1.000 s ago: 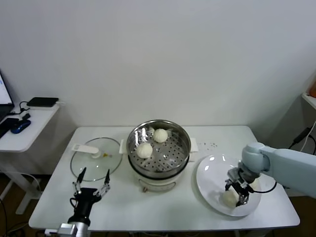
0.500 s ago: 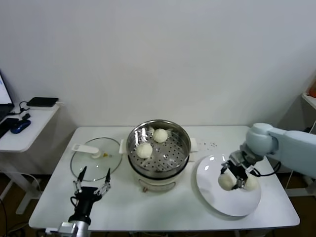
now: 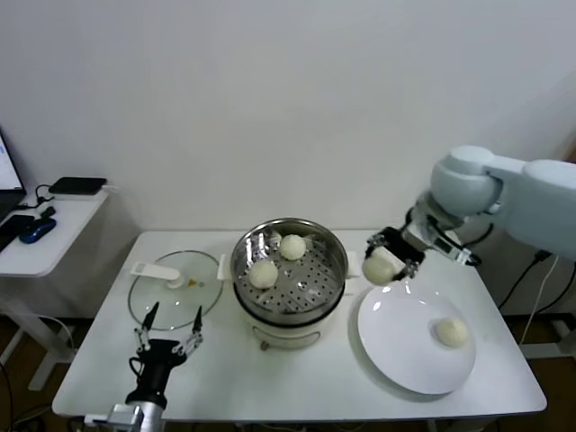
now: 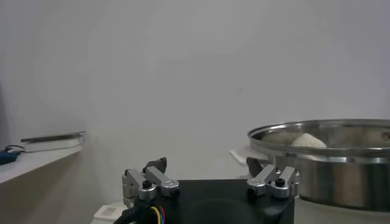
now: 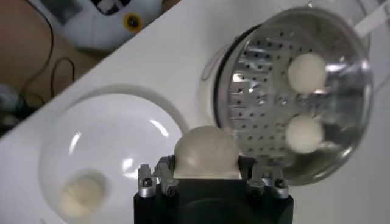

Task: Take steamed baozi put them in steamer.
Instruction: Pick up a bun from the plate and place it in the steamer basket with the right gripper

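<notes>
White wall stands behind a white counter (image 3: 297, 387) that carries everything; a higher side desk (image 3: 40, 238) with dark devices sits off past the counter's left end, well away from the steamer.

Largest on the counter is the steamer (image 3: 290, 270), a shiny steel pot with a perforated floor on a white base, placed near the counter's middle; just right of the steamer lies a big white plate (image 3: 396, 360); left of the steamer lies a flat glass lid (image 3: 175, 290) with a white handle.

Right arm (image 3: 504, 193) reaches in from beyond the plate; its right end effector (image 3: 387, 261) hangs in the air between the steamer's right rim and the plate's far edge, clenched on one steamed baozi (image 3: 379, 267); the right wrist view shows that bun (image 5: 206, 152) pinched between the two jaws, with the steamer (image 5: 341, 73) and plate (image 5: 122, 109) below.

Left end effector (image 3: 168, 328) is parked in the air at the counter's front edge, in front of the lid and left of the steamer, its fingers spread apart and holding nothing.

Two baozi rest on the steamer's tray, one (image 3: 292, 246) toward the back, one (image 3: 264, 274) nearer the left front; a fourth baozi (image 3: 452, 331) lies on the plate, on the side away from the steamer.
</notes>
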Motion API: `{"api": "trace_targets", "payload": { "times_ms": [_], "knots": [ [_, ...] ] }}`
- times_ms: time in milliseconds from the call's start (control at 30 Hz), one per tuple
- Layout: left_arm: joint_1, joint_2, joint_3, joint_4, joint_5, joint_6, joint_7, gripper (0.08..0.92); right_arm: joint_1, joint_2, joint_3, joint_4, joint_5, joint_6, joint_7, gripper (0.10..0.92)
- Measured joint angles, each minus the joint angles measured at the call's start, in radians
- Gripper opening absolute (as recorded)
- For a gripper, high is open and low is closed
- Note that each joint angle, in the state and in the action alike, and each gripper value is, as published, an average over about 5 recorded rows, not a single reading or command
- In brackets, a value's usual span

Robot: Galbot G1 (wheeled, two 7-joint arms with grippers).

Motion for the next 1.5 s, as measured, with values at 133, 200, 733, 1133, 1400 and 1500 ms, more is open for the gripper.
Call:
{"api": "trace_targets", "payload": {
  "times_ms": [133, 200, 733, 1133, 1400, 1500],
  "knots": [
    [-0.001, 0.000, -0.001, -0.004, 0.002, 0.005, -0.003, 0.823, -0.003, 0.071, 0.042, -0.003, -0.054, 0.042, -0.001, 0.670],
    [-0.001, 0.001, -0.001, -0.005, 0.003, 0.007, -0.005, 0.823, -0.014, 0.110, 0.064, -0.009, -0.088, 0.063, -0.001, 0.670],
    [-0.012, 0.007, -0.003, 0.000, 0.011, 0.021, -0.013, 0.823, -0.197, 0.392, 0.187, -0.110, -0.336, 0.172, -0.002, 0.661],
    [-0.008, 0.007, -0.008, 0.010, 0.009, 0.019, -0.013, 0.823, -0.316, 0.449, 0.203, -0.137, -0.417, 0.198, -0.006, 0.653],
    [-0.007, 0.006, -0.007, 0.015, 0.008, 0.016, -0.014, 0.823, -0.355, 0.447, 0.199, -0.131, -0.440, 0.201, -0.009, 0.655],
    [-0.007, 0.005, -0.007, 0.016, 0.008, 0.016, -0.014, 0.823, -0.366, 0.447, 0.198, -0.131, -0.447, 0.203, -0.010, 0.653]
  ]
}}
